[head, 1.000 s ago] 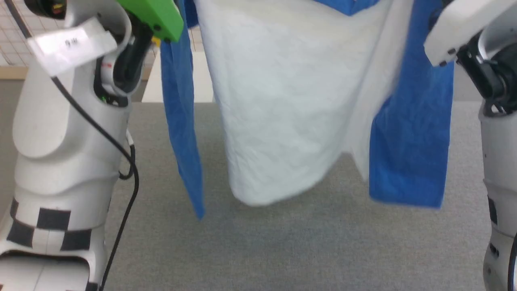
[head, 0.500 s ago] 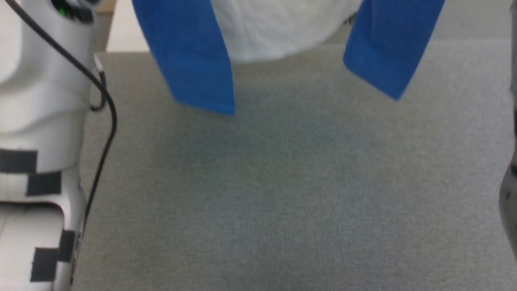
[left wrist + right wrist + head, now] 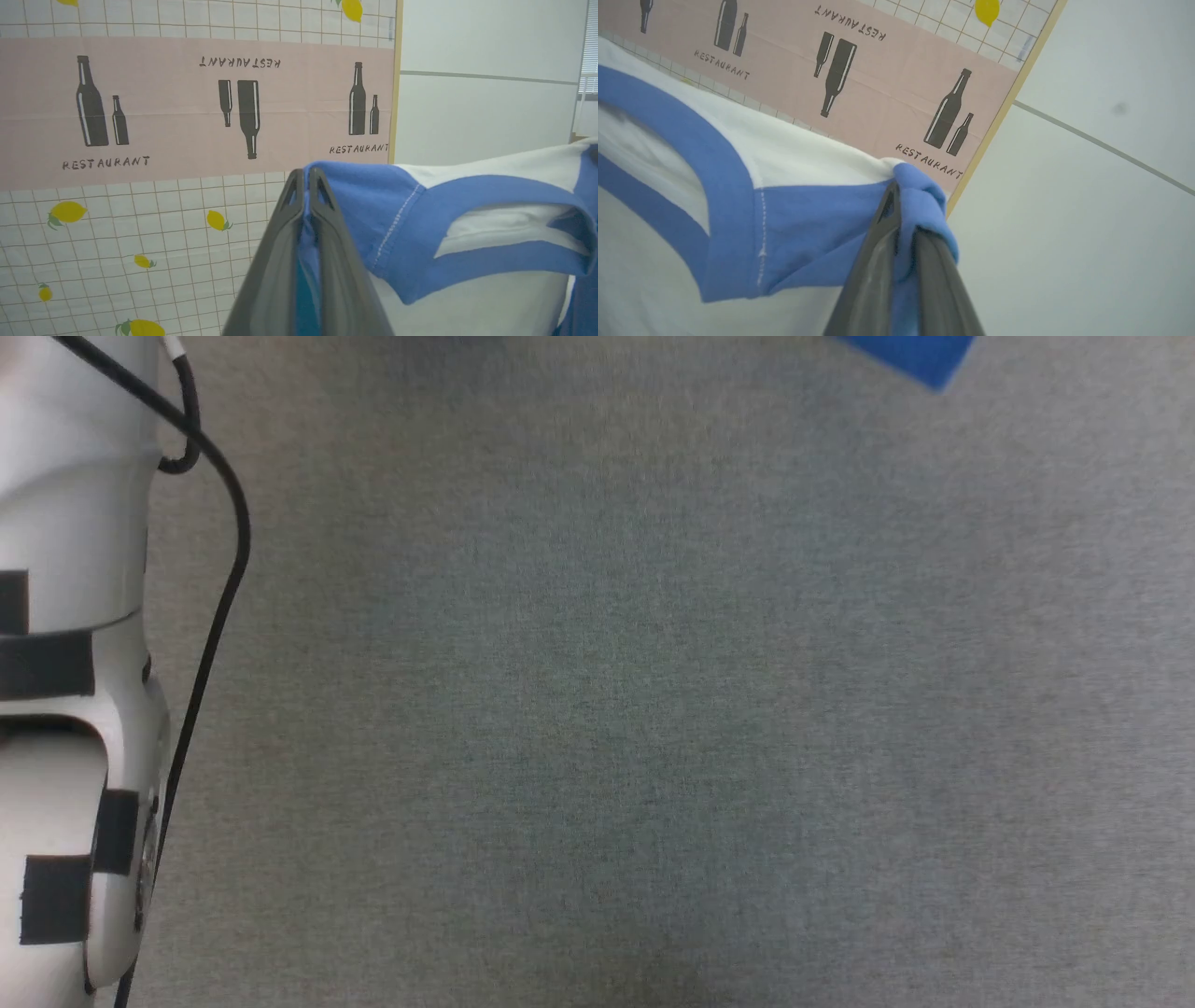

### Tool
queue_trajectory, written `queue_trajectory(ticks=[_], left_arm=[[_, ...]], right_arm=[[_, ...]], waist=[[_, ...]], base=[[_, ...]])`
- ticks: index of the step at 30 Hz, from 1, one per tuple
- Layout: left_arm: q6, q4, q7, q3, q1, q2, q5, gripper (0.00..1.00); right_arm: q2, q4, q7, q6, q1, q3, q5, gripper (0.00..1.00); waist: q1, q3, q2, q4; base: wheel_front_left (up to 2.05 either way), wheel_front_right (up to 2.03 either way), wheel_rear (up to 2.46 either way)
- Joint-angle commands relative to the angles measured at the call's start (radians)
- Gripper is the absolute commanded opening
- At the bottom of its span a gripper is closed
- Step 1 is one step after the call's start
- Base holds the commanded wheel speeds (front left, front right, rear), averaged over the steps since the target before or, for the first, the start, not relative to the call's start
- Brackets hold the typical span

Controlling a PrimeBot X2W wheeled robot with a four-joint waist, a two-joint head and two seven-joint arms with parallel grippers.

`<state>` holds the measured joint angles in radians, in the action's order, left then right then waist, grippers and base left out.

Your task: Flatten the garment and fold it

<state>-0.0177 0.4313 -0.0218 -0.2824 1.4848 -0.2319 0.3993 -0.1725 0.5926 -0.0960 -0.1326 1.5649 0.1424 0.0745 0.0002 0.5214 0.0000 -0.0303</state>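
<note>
The garment [image 3: 467, 242] is a white T-shirt with blue sleeves and a blue neckband, held up in the air between both arms. My left gripper [image 3: 304, 179] is shut on the blue fabric at one shoulder. My right gripper [image 3: 901, 196] is shut on bunched blue fabric at the other shoulder of the garment [image 3: 794, 224]. In the head view only a blue sleeve tip of the garment [image 3: 920, 357] shows at the top edge, above the grey table [image 3: 635, 709].
My pale left arm [image 3: 65, 616] with its black cable [image 3: 219, 579] stands along the left edge of the head view. Behind the shirt hangs a patterned cloth backdrop [image 3: 140, 116] with bottles and lemons, beside a plain white wall [image 3: 486, 70].
The garment has slid up out of the head view, from filling its upper half to a single blue sleeve tip; the left arm has shifted in the picture too, so the camera moved.
</note>
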Motion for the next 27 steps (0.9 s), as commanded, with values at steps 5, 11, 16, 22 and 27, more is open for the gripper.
queue_trajectory(ticks=[5, 11, 16, 22, 27], left_arm=[[0.015, 0.038, 0.070, -0.004, 0.034, 0.002, -0.010, 0.00], [0.041, 0.069, 0.108, -0.014, 0.021, 0.003, 0.000, 0.00], [0.079, 0.084, 0.115, -0.031, -0.037, 0.011, 0.030, 0.00], [0.111, 0.022, 0.118, -0.056, -0.172, -0.012, 0.063, 0.00], [0.118, -0.114, 0.118, -0.065, -0.328, -0.024, 0.107, 0.00]], right_arm=[[-0.021, 0.077, 0.067, 0.002, 0.034, 0.015, 0.032, 0.00], [-0.030, 0.135, 0.108, 0.002, 0.012, 0.049, 0.024, 0.00], [-0.044, 0.153, 0.124, 0.002, -0.038, 0.112, -0.041, 0.00], [-0.103, 0.065, 0.122, 0.002, -0.146, 0.211, -0.181, 0.00], [-0.179, -0.139, 0.076, 0.002, -0.295, 0.242, -0.301, 0.00]], waist=[[-0.0002, 0.094, 0.0000, 0.014], [-0.0002, 0.115, 0.0000, 0.019], [-0.0002, 0.100, 0.0000, 0.033], [-0.0002, 0.064, 0.0000, 0.048], [-0.0002, 0.025, 0.0000, 0.058]], base=[[0.00, 0.00, 0.00], [0.00, 0.00, 0.00], [0.00, 0.00, 0.00], [0.00, 0.00, 0.00], [0.00, 0.00, 0.00]])
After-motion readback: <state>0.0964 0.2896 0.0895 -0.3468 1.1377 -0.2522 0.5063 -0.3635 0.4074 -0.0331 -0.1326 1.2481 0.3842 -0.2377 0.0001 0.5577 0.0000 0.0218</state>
